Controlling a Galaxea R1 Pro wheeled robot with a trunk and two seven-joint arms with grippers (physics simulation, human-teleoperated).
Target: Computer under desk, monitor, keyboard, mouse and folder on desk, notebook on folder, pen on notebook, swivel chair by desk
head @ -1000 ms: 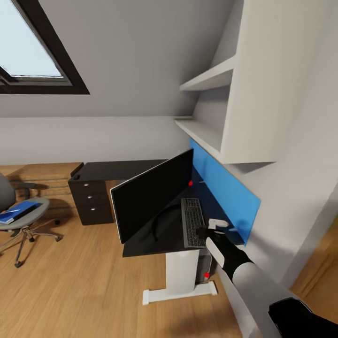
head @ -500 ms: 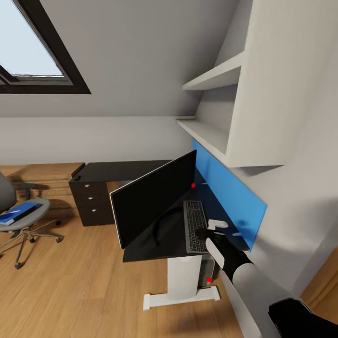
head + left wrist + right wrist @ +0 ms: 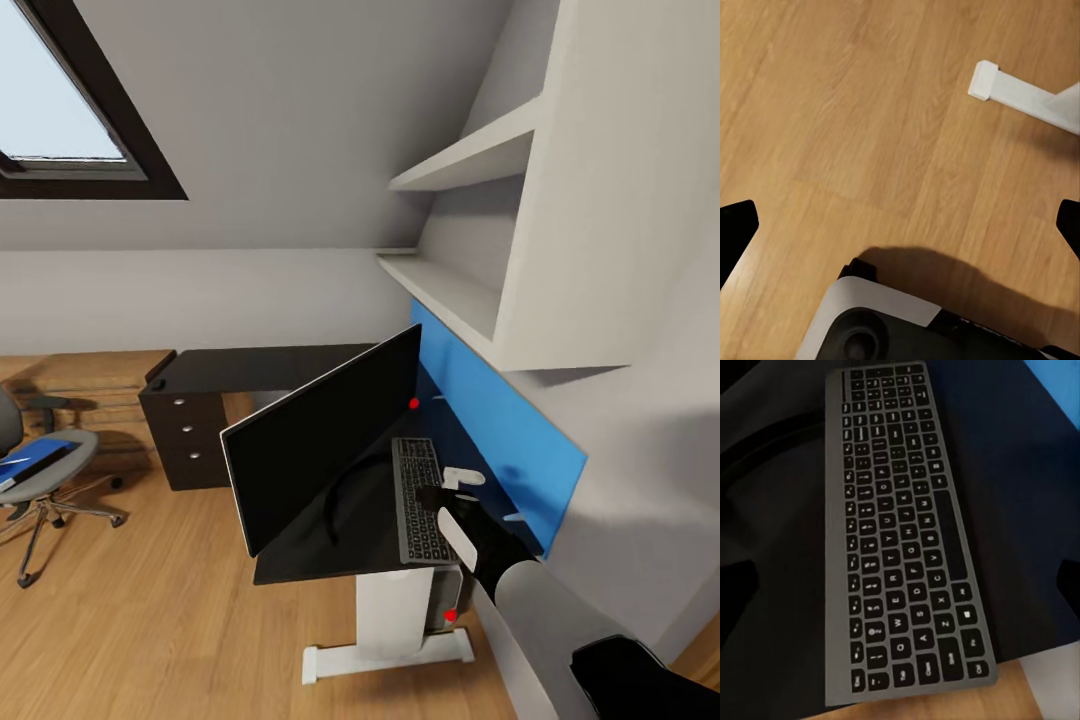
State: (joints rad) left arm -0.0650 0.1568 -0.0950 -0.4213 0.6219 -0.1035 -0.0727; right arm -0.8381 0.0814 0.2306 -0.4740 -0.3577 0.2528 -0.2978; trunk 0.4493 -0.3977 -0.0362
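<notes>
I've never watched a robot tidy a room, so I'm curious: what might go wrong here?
The keyboard lies with one end at the desk edge; a nudge from the right pincer hovering above it could slide it off. The monitor stands close beside the keyboard, so a wide arm swing might knock it. The folder lies on the swivel chair, which could roll when touched.
</notes>
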